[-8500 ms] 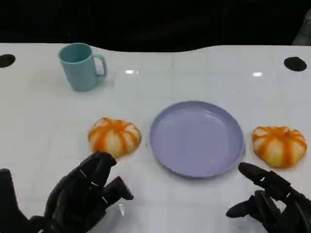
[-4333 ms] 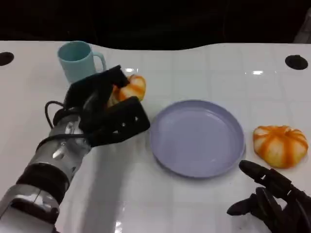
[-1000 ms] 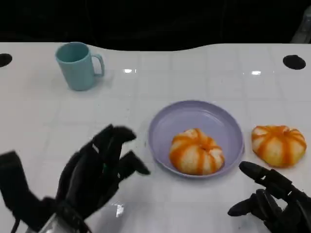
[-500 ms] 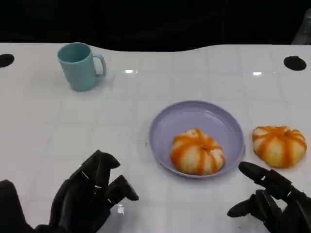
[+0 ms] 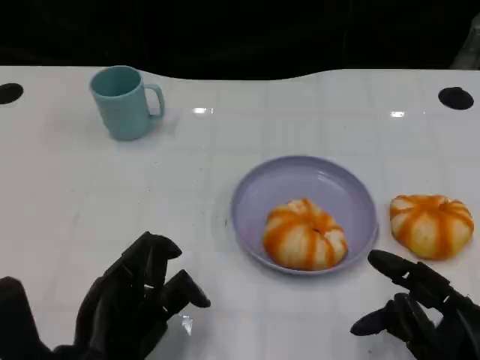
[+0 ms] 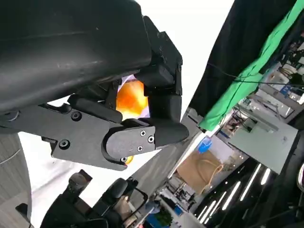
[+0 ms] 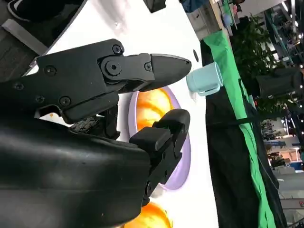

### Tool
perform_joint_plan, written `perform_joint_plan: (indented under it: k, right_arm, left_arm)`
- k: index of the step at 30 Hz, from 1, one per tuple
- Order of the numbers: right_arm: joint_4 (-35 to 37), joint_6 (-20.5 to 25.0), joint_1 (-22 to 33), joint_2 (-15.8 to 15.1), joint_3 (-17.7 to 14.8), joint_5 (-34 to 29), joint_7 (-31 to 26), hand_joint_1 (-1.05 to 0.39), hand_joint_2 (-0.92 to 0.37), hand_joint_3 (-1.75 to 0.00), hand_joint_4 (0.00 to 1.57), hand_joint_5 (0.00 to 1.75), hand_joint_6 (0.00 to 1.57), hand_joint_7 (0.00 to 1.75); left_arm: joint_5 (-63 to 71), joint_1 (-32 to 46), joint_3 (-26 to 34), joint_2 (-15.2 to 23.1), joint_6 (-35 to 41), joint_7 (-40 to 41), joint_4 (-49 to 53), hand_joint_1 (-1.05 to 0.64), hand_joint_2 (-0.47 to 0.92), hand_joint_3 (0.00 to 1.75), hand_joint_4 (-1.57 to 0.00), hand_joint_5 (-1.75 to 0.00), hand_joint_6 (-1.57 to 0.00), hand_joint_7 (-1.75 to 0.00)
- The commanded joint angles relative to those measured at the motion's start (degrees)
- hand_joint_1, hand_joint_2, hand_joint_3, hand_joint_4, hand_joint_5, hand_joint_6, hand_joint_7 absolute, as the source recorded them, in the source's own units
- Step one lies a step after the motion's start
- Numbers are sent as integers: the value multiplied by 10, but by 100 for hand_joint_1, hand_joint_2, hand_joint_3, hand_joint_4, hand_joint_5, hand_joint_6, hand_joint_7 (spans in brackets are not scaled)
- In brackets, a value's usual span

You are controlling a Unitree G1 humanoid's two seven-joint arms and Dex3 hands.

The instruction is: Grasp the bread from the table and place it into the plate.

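1 bread roll [image 5: 304, 233] sat inside the plate [image 5: 259, 187], toward its near part, so that half of the job looked done. A 2nd bread roll [image 5: 431, 225] lay on the white worktop [image 5: 225, 142], just beside the plate's right rim and apart from it. The roll was round and slightly flattened, with no real long axis, so approach direction mattered little.

The right robot hand [image 5: 420, 311] rested at the near right edge, holding nothing, fingers apart, one finger pointing up and left. The loose roll lay straight ahead of it, a little to the right, and near. The left robot hand [image 5: 139, 300] sat at the near left, also holding nothing, fingers nearly closed; the plate stood between it and the loose roll. By that layout, the right robot hand was plainly the nearer one, and the likely next move was a short reach forward, then a carry leftward over the rim to the free part of the plate.

A teal mug [image 5: 124, 101] stood at the far left, well apart from everything.
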Motion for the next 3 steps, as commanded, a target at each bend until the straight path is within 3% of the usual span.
perform_joint_plan:
  k: [1, 3]
  right_arm:
    - [-6, 3, 1, -6, -4, 2, -6, -75, -92, -35, 72, 111, 93, 36]
    - [-6, 6, 1, -7, -4, 0, -9, -75, -92, -34, 73, 112, 94, 36]
  left_arm:
    - [10, -7, 0, 10, -9, -7, 11, -51, 92, 47, -67, -175, -50, -168]
    - [12, -9, -2, 11, -13, -11, 16, -52, 92, 46, -67, -175, -50, -169]
